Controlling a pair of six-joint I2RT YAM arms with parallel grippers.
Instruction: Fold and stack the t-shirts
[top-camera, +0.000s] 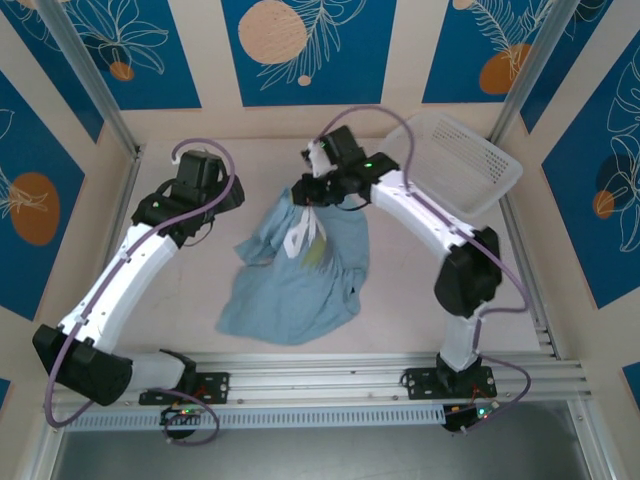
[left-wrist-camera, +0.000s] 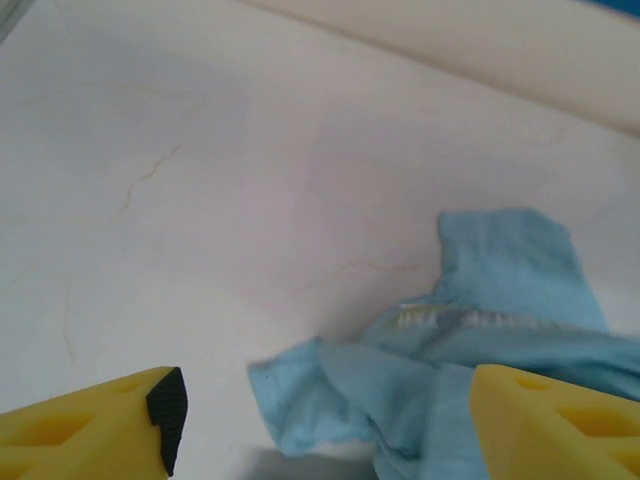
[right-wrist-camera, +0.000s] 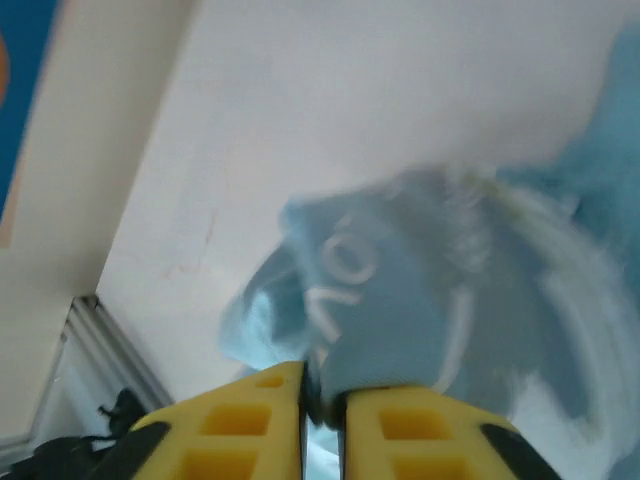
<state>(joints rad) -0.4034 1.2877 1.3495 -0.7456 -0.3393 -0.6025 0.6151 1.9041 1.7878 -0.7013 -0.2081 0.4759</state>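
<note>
Holding right gripper (right-wrist-camera: 322, 398) fingers nearly together, a thin slit between, at the t-shirt (right-wrist-camera: 430, 300), its soft sky-blue cotton bunched at the tips; not showing whether clamped. Hovering left gripper (left-wrist-camera: 325, 410) with fingers wide apart over smooth table (left-wrist-camera: 200, 150), crumpled fold (left-wrist-camera: 300, 385) just ahead. Lying rumpled mid-table between the arms, long axis running far to near, far edge nearest the right fingers.
</note>
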